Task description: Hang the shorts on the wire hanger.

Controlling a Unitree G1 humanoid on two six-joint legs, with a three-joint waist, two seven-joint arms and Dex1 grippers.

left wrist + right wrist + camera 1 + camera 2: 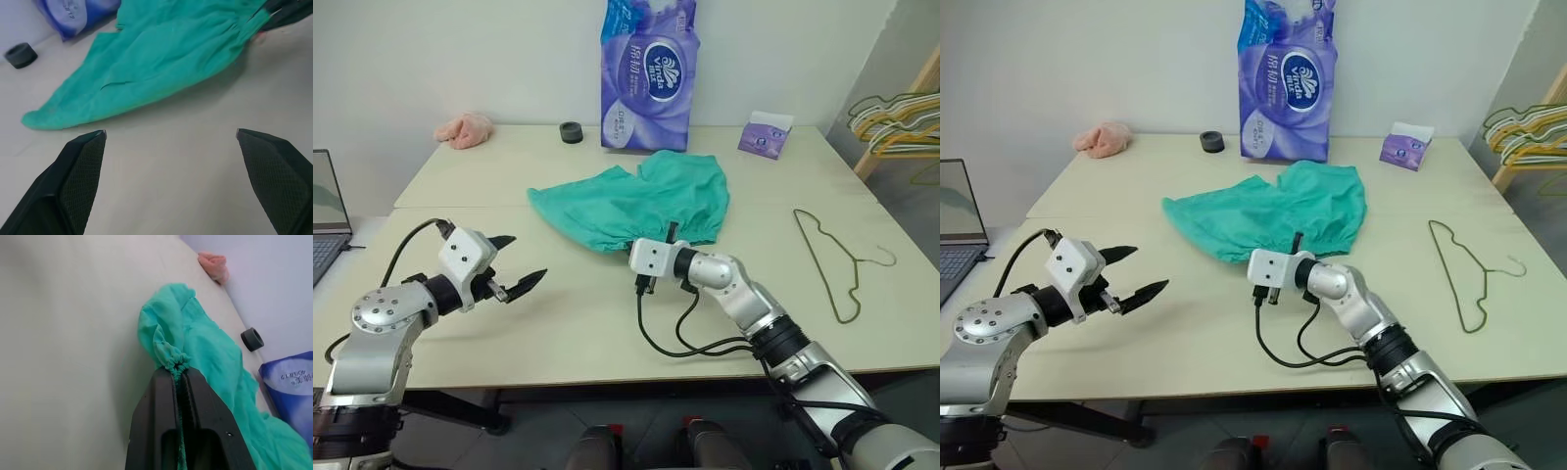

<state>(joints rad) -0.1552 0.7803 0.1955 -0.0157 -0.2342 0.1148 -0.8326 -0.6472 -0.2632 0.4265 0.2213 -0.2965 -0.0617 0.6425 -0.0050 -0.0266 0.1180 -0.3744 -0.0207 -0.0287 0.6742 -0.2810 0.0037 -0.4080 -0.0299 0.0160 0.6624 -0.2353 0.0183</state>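
The teal-green shorts (pixel 636 201) lie spread on the middle of the table, with the gathered waistband at their near edge. My right gripper (pixel 177 372) is shut on that waistband, and the fabric bunches between its fingers and lifts slightly off the table. My left gripper (pixel 521 262) hovers open above the table to the left of the shorts, apart from them, with nothing between its fingers (pixel 85 156). The thin olive wire hanger (pixel 817 262) lies flat on the table at the right, its hook toward the right edge, well clear of both grippers.
A purple tissue pack (pixel 648 73) stands behind the shorts, with a black roll (pixel 571 132) to its left and a small purple box (pixel 764 134) to its right. A pink cloth (pixel 465 129) lies far left. A laptop (pixel 323 215) and a bunch of hangers (pixel 901 117) flank the table.
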